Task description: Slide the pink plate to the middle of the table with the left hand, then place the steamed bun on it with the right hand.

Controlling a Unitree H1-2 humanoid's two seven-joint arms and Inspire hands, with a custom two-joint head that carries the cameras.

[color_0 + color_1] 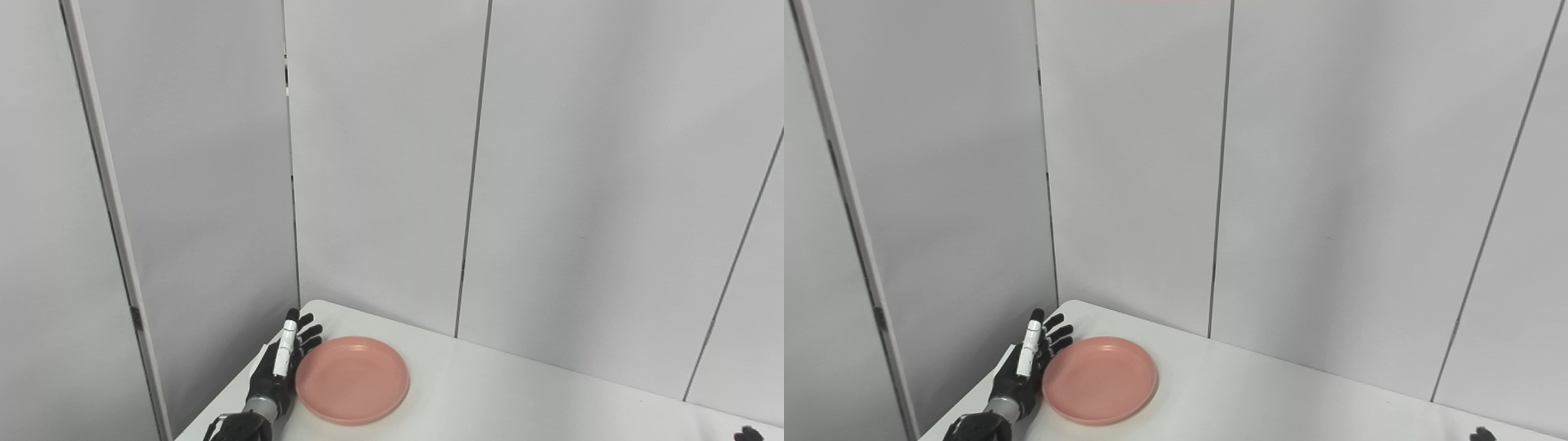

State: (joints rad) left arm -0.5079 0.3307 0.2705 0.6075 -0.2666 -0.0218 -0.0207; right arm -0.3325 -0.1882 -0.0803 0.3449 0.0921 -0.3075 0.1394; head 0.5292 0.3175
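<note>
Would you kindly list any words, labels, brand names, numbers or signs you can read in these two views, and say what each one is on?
None: no readable text appears in either view.
The pink plate is plain.
The left hand carries a white strip with no legible marking.
The table and the wall panels are blank.
The right hand barely shows at the edge.

- We only get a tiny dark sliver of the right hand (750, 434) poking up at the bottom edge, so no way to tell if its fingers are spread or curled.
- The steamed bun doesn't show up in either view for us.
- The left hand (278, 373) has its arm chopped off by the bottom edge just past the wrist.
- The table (520, 398) runs out of the bottom of the picture, so we can't see its near side.
- We can't really tell if the left hand's fingers (1053, 334) actually touch the pink plate (1099, 380) rim or just sit beside it.
</note>
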